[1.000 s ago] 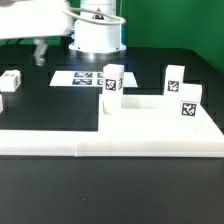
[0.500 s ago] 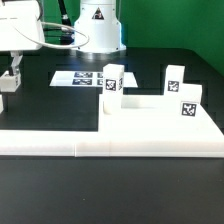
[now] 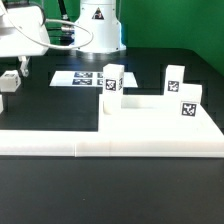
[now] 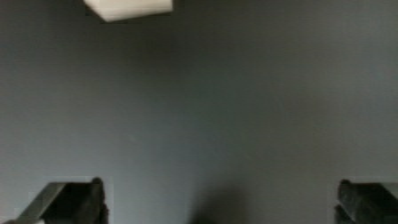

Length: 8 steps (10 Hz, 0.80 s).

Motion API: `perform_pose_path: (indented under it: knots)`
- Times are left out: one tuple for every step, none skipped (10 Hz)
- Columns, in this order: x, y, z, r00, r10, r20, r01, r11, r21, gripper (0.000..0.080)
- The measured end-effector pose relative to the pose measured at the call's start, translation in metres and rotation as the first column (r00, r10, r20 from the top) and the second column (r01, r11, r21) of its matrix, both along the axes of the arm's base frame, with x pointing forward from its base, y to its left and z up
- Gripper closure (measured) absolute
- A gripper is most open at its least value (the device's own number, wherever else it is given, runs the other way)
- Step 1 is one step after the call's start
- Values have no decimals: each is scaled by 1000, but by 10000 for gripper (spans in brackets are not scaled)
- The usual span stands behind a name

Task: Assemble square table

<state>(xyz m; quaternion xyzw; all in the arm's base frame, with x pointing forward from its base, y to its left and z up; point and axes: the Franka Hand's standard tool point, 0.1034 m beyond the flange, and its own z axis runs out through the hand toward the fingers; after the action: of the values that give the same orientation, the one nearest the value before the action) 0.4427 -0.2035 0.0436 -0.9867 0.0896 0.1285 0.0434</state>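
The hand (image 3: 22,66) is wide open and empty, with a leg post (image 3: 9,81) just below and beside it. Coming down off-centre, it'd probably knock the post aside.

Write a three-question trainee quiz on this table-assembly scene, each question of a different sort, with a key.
1. True or false: the two-finger gripper is shut on the small white tagged leg post at the exterior view's left.
2. Multiple choice: the flat printed sheet of tags lies (A) on the white plastic square slab, (B) on the black table behind the slab, (C) in the gripper.
3. Fill in: in the wrist view the jaws stand wide apart with only dark table between them, so the gripper is ____.

Key: 1 false; 2 B; 3 open.
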Motion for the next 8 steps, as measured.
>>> perform_pose_path:
  knots:
    - [-9,0,-6,999,13,-52,-13,1000,8,150]
    - [-15,-5,-14,995,12,-101,-10,1000,20,150]
    - [-17,-8,-15,989,9,-148,-3,999,45,150]
    - [-15,-4,-13,981,13,-191,1,998,70,150]
    - [-15,-2,-15,974,19,-224,0,996,86,150]
    - [-20,2,-16,954,32,-298,4,993,119,150]
    - [-22,3,-17,938,42,-344,6,991,137,150]
    - [-38,1,-17,888,73,-454,4,986,166,150]
